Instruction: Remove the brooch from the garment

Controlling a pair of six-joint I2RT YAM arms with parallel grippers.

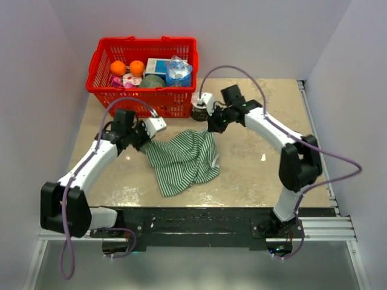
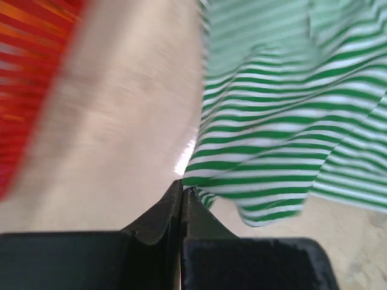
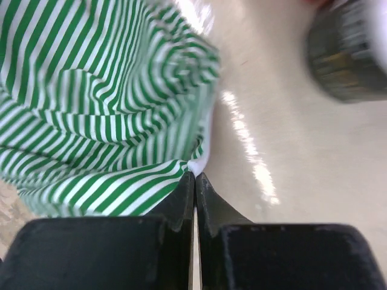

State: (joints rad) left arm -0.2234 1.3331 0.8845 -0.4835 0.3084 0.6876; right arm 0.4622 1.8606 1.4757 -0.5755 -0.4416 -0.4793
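The green-and-white striped garment (image 1: 184, 160) hangs bunched between my two grippers, its lower part resting on the table. My left gripper (image 1: 145, 142) is shut on the garment's left edge; the left wrist view shows the jaws closed with the striped cloth (image 2: 284, 133) pinched at their tip (image 2: 182, 188). My right gripper (image 1: 213, 125) is shut on the garment's upper right edge; the right wrist view shows the closed tips (image 3: 195, 176) pinching a white-trimmed fold of the cloth (image 3: 103, 103). The brooch is hidden in all views.
A red basket (image 1: 103, 90) with oranges, a bottle and packets stands at the back left, close behind my left gripper. A dark round jar (image 1: 199, 110) stands beside the basket, near my right gripper; it also shows in the right wrist view (image 3: 347, 54).
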